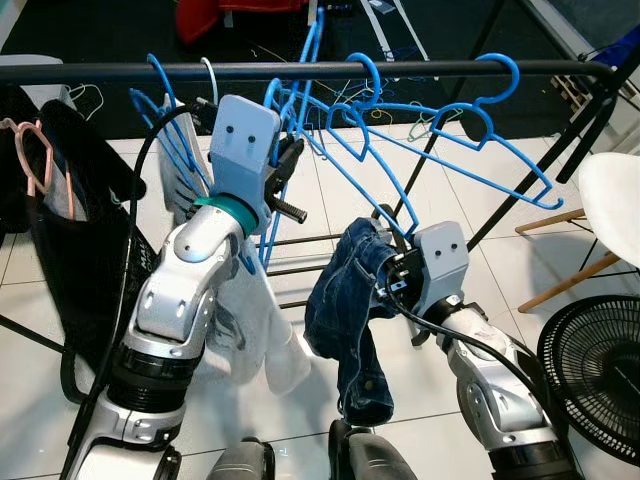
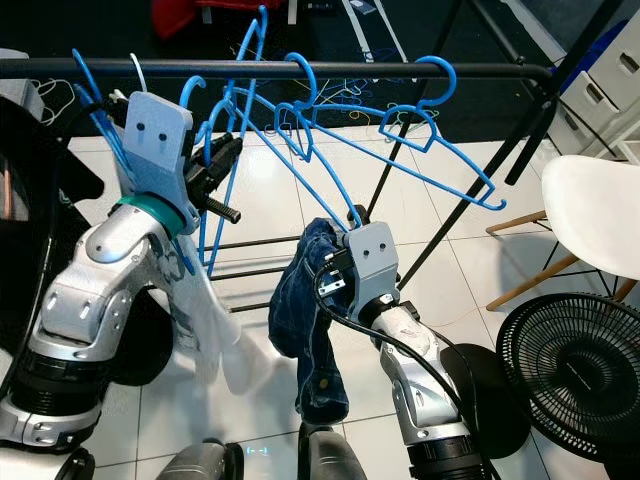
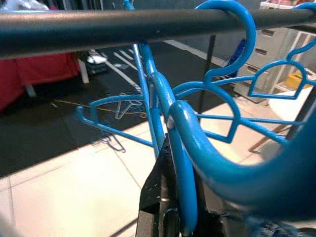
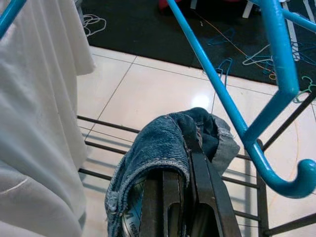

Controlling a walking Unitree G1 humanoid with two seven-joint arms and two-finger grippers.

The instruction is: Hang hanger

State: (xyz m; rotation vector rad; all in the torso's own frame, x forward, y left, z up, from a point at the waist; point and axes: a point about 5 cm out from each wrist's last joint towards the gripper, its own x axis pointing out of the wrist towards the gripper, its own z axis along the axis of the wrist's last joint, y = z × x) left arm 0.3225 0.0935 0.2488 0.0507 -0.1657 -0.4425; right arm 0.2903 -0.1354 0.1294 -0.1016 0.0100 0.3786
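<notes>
The left gripper (image 3: 165,207) pinches a blue hanger (image 3: 180,163), hook up just under the rail (image 1: 300,69). The right gripper (image 4: 182,197) seems clamped on jeans (image 1: 350,310) hanging straight down.

A laundry corner of a home: a black clothes rail (image 1: 300,70) hung with blue hangers (image 1: 470,125), white floor tiles (image 1: 340,200), a dark rug (image 2: 400,30), a white chair (image 2: 590,215) and a standing fan (image 2: 570,375) nearby.

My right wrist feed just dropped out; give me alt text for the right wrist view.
The right gripper is shut on folded blue denim jeans, held above white floor tiles. A blue hanger slants across beside the jeans, with white cloth hanging on the other side.
</notes>
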